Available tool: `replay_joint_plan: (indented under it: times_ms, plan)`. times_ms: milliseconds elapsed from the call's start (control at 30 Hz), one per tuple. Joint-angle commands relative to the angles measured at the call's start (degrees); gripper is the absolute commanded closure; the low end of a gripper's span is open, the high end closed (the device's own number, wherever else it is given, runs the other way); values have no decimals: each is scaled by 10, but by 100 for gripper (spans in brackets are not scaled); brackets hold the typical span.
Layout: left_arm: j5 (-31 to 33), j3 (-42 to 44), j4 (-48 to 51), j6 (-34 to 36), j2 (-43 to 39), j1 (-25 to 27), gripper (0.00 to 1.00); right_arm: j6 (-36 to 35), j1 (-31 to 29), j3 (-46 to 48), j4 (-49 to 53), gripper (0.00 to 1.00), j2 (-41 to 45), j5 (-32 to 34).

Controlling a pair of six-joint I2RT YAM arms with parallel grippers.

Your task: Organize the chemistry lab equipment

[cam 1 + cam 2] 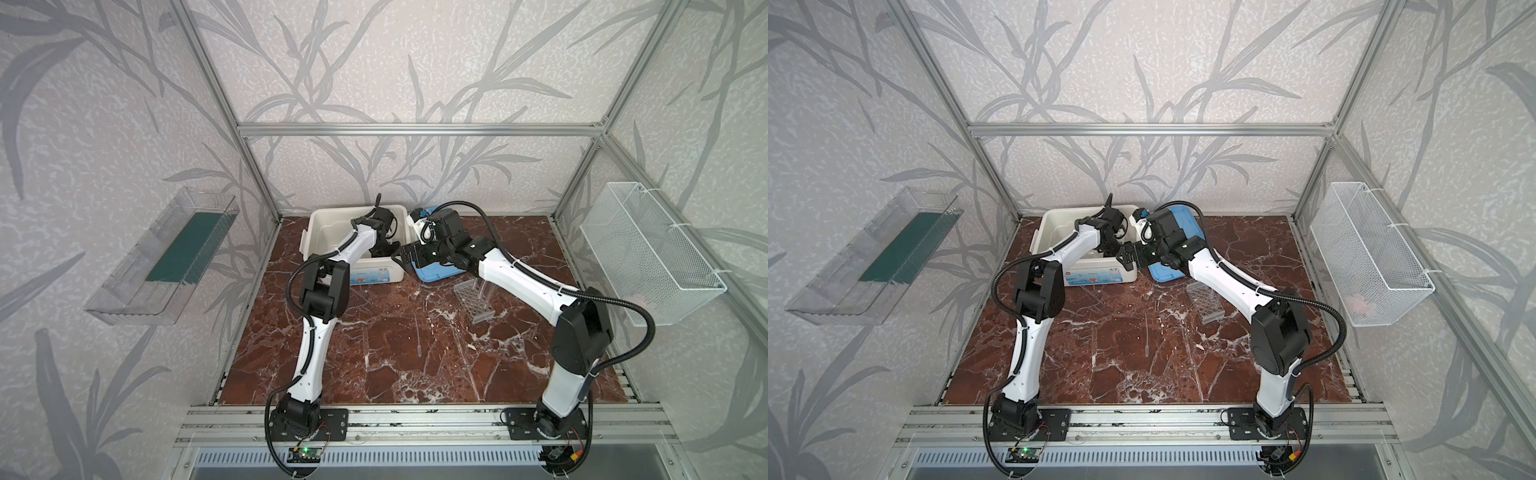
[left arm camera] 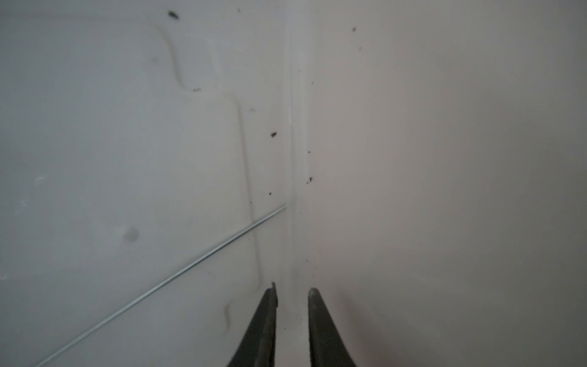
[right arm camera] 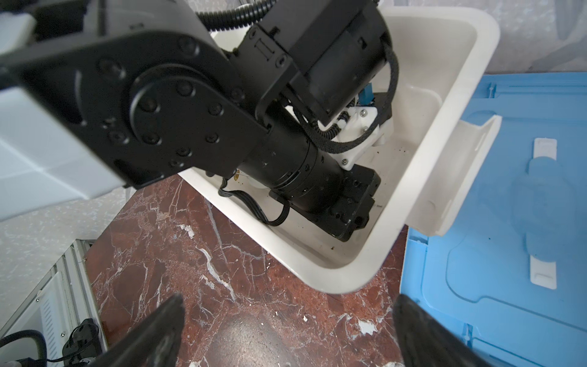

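Rod [image 2: 158, 286] is lying in tub [image 2: 444, 159] beside your narrow, empty left pincer [image 2: 291, 286]; lift straight out. Right pincer [image 3: 290, 302] is gaping wide.

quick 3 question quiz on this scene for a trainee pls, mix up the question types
1. True or false: the left gripper is down inside the white tub.
2. Where is the blue lid? A) shut on top of the tub B) off the tub, lying beside it C) standing inside the tub
3. In the left wrist view, what lies on the tub floor beside the fingers?

Key
1. True
2. B
3. A thin rod. It lies loose, and nothing is between the fingers.
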State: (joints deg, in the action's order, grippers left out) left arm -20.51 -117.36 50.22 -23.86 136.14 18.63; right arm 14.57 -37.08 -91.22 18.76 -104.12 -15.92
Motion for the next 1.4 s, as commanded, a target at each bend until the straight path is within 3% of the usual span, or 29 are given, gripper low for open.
replay_joint_plan:
  times_ms: [0,433,667,933,1267,1367]
  plan:
    - [17,7,14,0,11,1,75,0,1,-12,12,0,2,6]
    - [54,8,17,0,-24,5,60,-7,2,2,14,0,17,14]
    - [57,6,19,2,-42,6,43,-9,1,2,20,0,28,17]
    - [73,2,27,4,-79,6,33,-15,1,0,31,0,48,24]
    - [117,-14,60,14,-162,6,1,-23,2,19,45,1,115,45]
    - [121,-8,67,0,-199,6,1,-27,1,38,46,1,145,51]
